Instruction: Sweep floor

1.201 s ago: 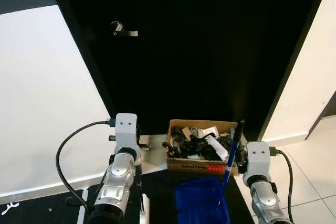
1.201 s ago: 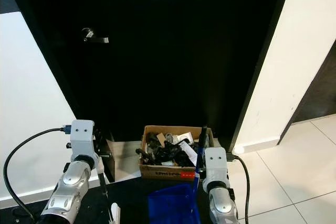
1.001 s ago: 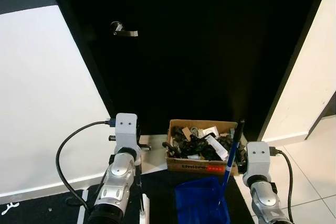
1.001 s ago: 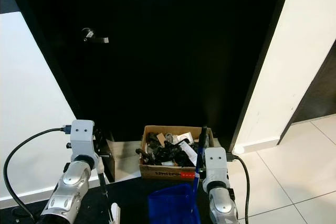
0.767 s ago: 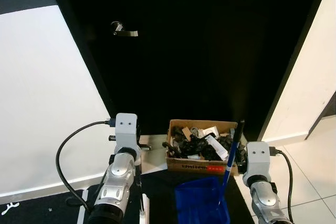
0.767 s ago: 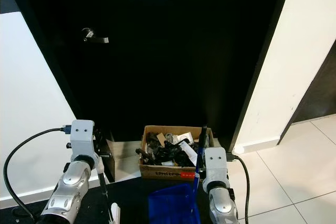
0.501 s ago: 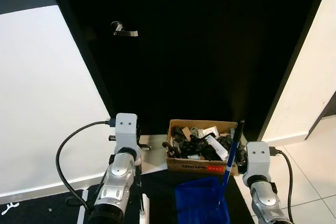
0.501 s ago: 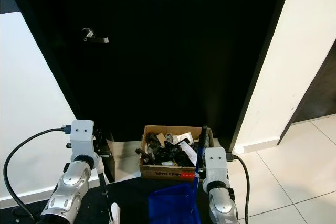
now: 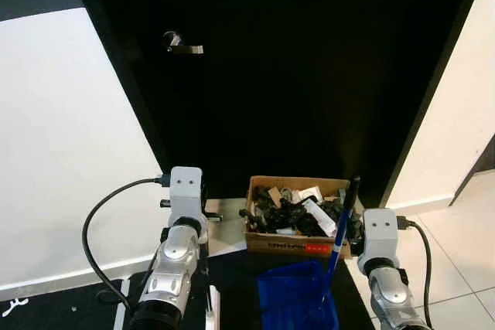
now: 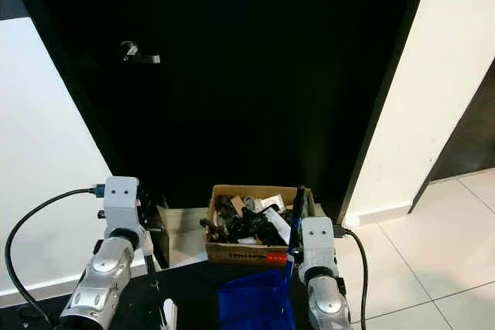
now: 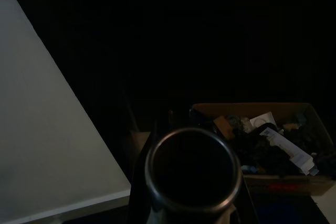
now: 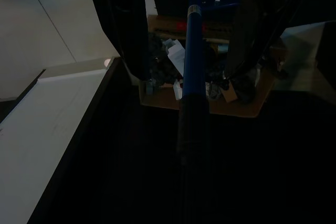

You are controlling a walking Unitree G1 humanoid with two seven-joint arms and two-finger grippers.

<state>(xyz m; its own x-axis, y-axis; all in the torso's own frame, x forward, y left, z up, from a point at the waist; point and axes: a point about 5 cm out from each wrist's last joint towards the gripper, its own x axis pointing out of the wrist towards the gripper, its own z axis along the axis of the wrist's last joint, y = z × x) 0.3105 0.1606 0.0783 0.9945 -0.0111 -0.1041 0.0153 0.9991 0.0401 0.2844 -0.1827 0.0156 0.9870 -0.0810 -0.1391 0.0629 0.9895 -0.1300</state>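
Fingers first: right gripper (image 12: 189, 30) is clamped on the blue dustpan handle (image 9: 340, 226); left gripper's fingers I can't tell, wrist cam is dark w/ a round tube end (image 11: 191, 169) up close, prob the broom pole. Nothing has changed over the last sec, rig's parked. Black door (image 9: 309, 75) fills my fwd view, cardboard box (image 9: 298, 226) of clutter at its foot, blue dustpan (image 9: 298, 299) just in front. No sweeping yet, I reckon.
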